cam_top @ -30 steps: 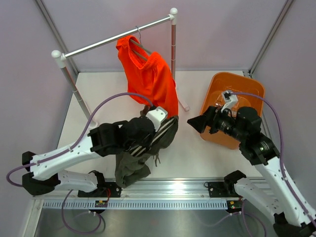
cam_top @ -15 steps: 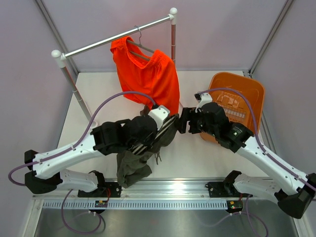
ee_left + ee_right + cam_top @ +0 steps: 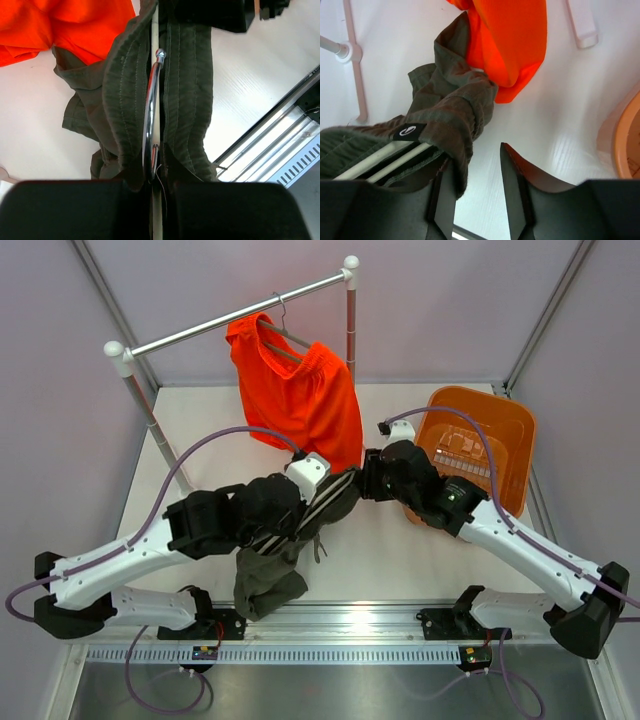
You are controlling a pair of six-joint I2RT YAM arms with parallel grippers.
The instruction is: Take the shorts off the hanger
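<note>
Orange shorts hang on the dark hanger from the rail. Soft, light, probably slippery; we judge the elastic waistband the best hold. Left pincer clenched on a pale hanger carrying olive shorts. Right pincer parted beside them.
</note>
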